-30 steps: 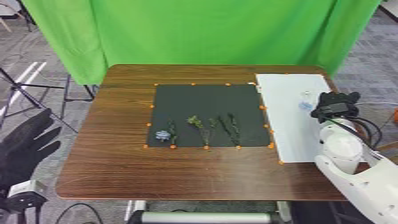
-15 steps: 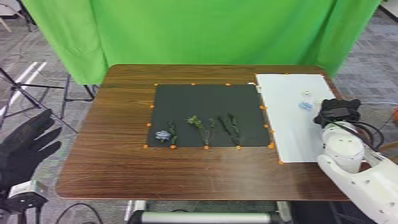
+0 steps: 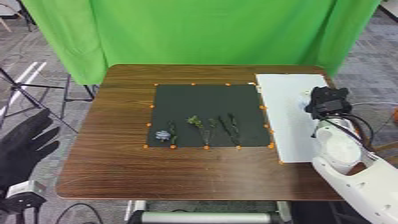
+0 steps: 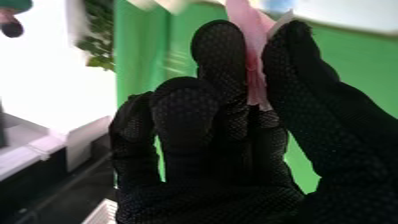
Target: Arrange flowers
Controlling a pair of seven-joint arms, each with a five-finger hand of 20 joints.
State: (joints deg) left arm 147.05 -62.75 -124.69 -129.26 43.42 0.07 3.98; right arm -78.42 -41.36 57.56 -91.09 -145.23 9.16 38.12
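Dark mat (image 3: 209,100) with flowers (image 3: 163,135)

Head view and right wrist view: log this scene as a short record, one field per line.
right hand: by the white sheet, pinching a pink piece between thumb and fingers
left hand: left of the table, fingers straight
dark mat: lies on the table, left of the white sheet
on mat: blue flower, yellow-green sprig, dark stems
backdrop: green curtain
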